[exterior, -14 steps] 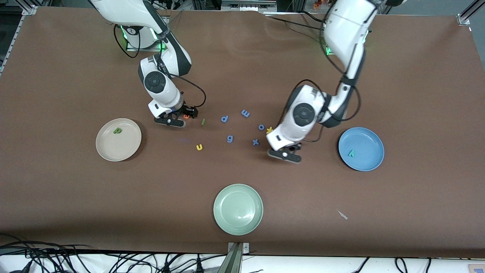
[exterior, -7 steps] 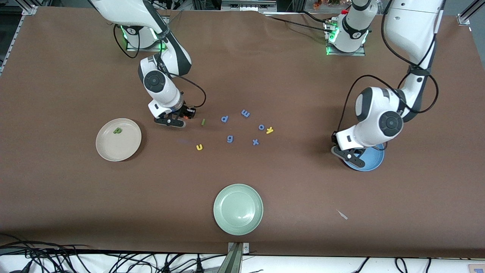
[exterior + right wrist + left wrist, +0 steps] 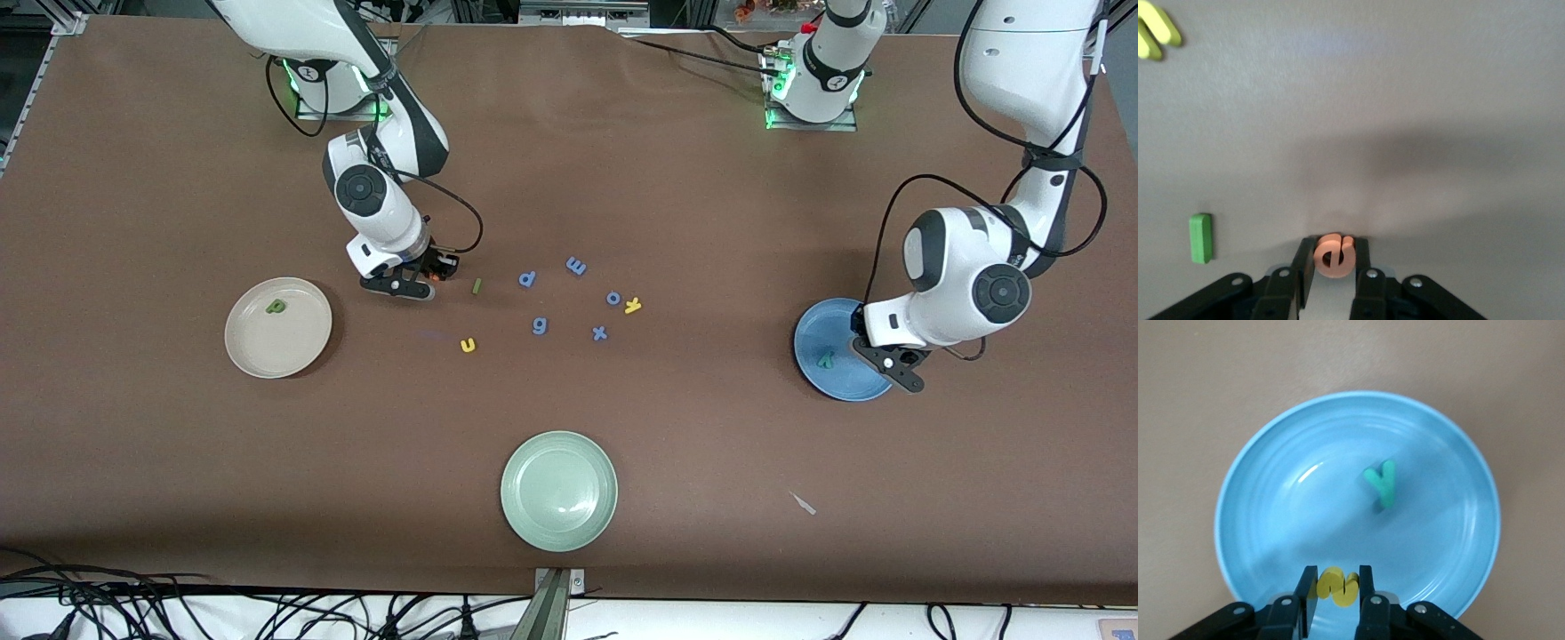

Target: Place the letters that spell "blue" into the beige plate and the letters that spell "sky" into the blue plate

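My left gripper (image 3: 889,363) hangs over the blue plate (image 3: 831,384), shut on the yellow s (image 3: 1338,587). In the left wrist view the left gripper (image 3: 1337,583) sits above the blue plate (image 3: 1291,520), where the teal y (image 3: 1381,482) lies. The teal y (image 3: 826,360) also shows from the front. My right gripper (image 3: 413,283) is low at the table, shut on the orange e (image 3: 1333,257). The green l (image 3: 476,285) lies beside it. The yellow u (image 3: 468,345) and yellow k (image 3: 632,305) lie loose. The green b (image 3: 276,307) rests in the beige plate (image 3: 284,354).
Several blue-purple letters lie mid-table, among them a p (image 3: 527,279), an m (image 3: 576,265) and a g (image 3: 540,326). A pale green plate (image 3: 558,524) stands nearest the front camera. A small pale scrap (image 3: 803,503) lies toward the left arm's end.
My left arm has swung from beside the loose letters to over the blue plate, carrying the yellow s. My right gripper has closed on the orange e.
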